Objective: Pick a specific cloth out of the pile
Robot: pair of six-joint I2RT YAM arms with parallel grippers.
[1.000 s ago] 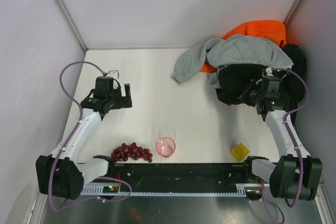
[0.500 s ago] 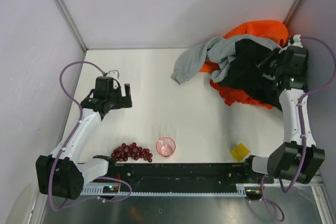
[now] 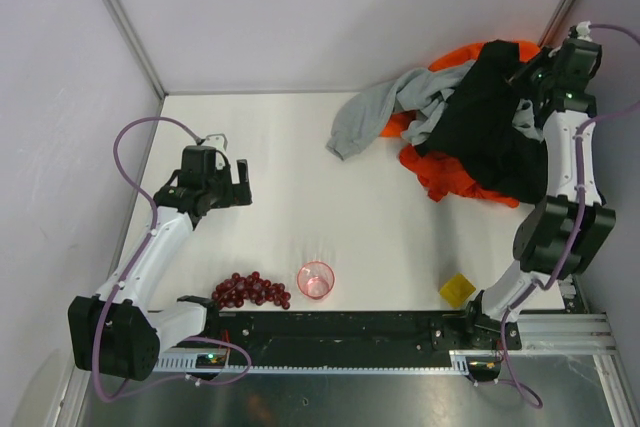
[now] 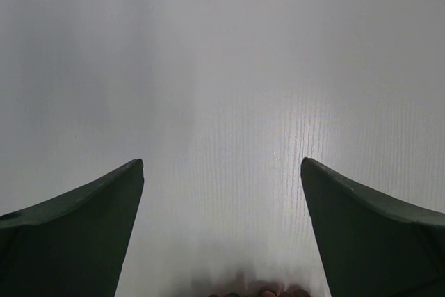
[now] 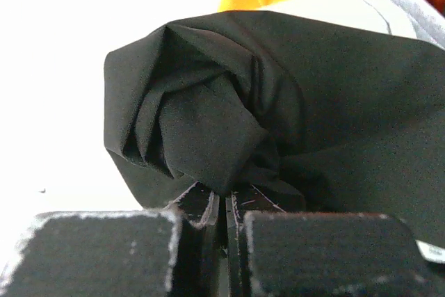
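Note:
The pile [image 3: 470, 117] lies at the back right corner. The cloth [image 3: 447, 173], deep red-orange, shows at the pile's near edge, partly under a black cloth [image 3: 490, 132]. My right gripper [image 3: 527, 78] is shut on that black cloth [image 5: 278, 102] and holds it raised near the back right wall, the jaws [image 5: 226, 203] pinching a bunched fold. A grey sweatshirt [image 3: 385, 107] trails to the left, and bright orange cloth [image 3: 455, 55] sits behind. Far to the left, my left gripper [image 3: 240, 184] hangs open over bare table [image 4: 222, 172], holding nothing.
A pink cup [image 3: 316, 279] stands near the front middle. Dark red grapes [image 3: 250, 290] lie to its left, and a small yellow block [image 3: 458, 289] to its right. Walls close in the table at the back, left and right.
My right arm has swung up and back to the right corner, dragging the black cloth with it. The grey sweatshirt now lies partly under the black cloth, and the red-orange cloth came into view. The left arm stayed still.

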